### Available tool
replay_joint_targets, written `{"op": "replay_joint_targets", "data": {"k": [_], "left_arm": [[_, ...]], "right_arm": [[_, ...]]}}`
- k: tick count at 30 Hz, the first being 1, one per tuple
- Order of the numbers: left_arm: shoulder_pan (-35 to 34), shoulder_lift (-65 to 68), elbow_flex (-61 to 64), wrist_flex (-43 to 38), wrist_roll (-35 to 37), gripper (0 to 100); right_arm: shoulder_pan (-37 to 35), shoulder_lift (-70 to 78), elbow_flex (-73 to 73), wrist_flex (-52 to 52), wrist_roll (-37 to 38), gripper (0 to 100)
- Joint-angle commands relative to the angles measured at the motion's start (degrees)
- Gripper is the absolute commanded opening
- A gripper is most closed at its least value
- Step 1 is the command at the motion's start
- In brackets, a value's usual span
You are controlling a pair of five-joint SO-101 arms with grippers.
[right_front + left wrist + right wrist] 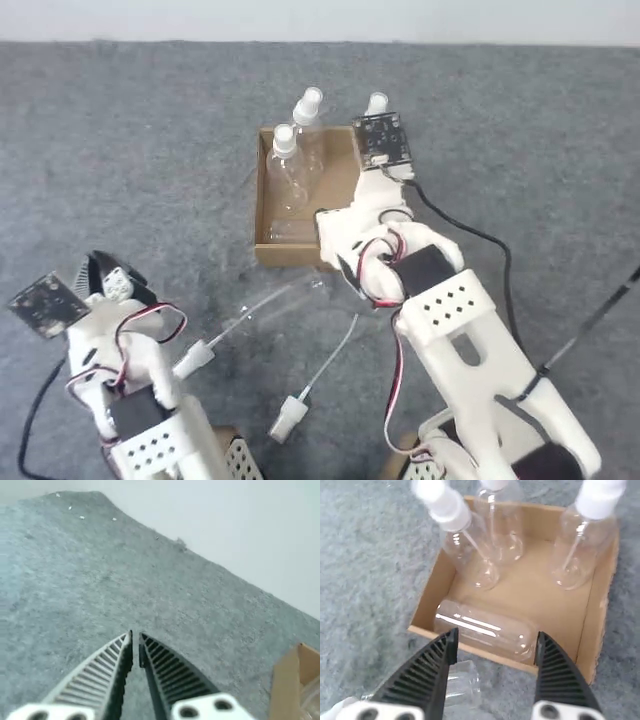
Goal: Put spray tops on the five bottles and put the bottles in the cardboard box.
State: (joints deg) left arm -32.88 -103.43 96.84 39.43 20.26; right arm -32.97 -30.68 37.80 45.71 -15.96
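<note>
The cardboard box [263, 200] [600, 625] sits mid-table. Three clear bottles with white spray tops stand in it [286, 165] [308, 108] [376, 103]; they show close up in the right wrist view [470, 560] [502, 530] [580, 550]. A capless bottle [480, 630] [288, 232] lies along the box's near wall. Another capless bottle [300, 293] [462, 680] lies on the carpet just outside that wall. My right gripper [496, 635] [340, 262] hangs open above the near wall, nothing between its fingers. My left gripper [135, 640] [103, 272] is shut and empty at the left, far from the box.
Two loose spray tops with long tubes lie on the grey carpet, one [195, 355] by the left arm, one [290, 415] between the arms. A black cable [470, 232] runs beside the right arm. A corner of the box [290, 685] shows in the left wrist view.
</note>
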Motion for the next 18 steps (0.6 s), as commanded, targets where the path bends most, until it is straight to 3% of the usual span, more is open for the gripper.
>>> {"op": "replay_joint_targets", "data": {"k": [1, 8, 18], "left_arm": [[0.2, -0.8, -0.3, -3.8, 0.3, 1], [0.7, -0.8, -0.3, -3.9, 0.3, 1], [0.8, -0.8, -0.3, -3.8, 0.3, 1]], "right_arm": [[-1.1, 1.7, -5.5, 1.6, 1.0, 19.1], [-1.3, 13.1, -12.0, 2.4, 8.8, 19.1], [-1.5, 26.8, -30.7, 20.3, 18.3, 19.2]]}}
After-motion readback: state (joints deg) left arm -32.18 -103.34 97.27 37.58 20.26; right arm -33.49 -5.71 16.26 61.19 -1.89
